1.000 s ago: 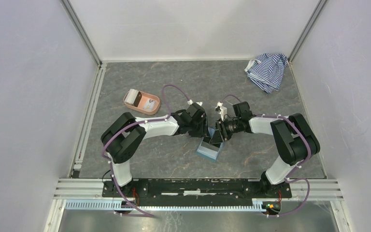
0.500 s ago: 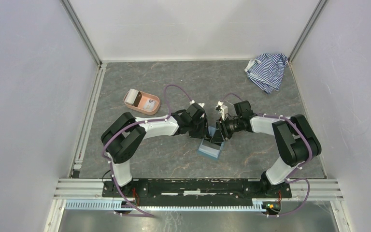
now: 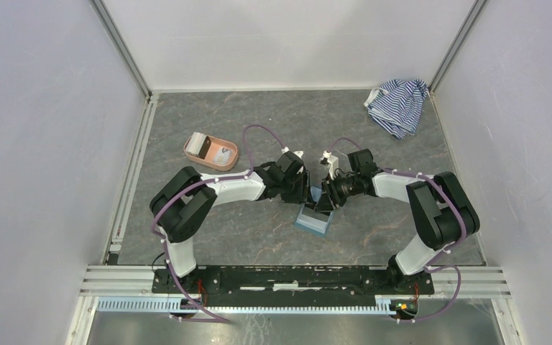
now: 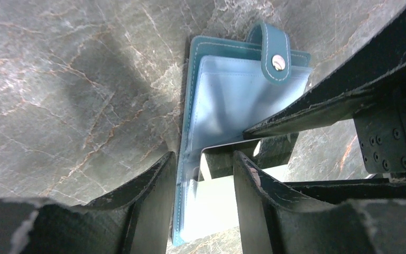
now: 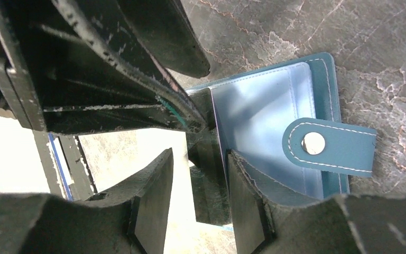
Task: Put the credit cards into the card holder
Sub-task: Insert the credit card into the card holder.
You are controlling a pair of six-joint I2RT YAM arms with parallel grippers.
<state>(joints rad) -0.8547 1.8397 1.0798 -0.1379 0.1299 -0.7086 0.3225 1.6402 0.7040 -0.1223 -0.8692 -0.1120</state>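
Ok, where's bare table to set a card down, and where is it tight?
Bare table lies at the back between the tray and the cloth, and along the near edge in front of the wallet. The centre is crowded: the left tool and right tool meet over the open wallet.

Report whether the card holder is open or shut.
Open: the card holder lies unfolded on the table, light blue inside showing, its snap tab unfastened.
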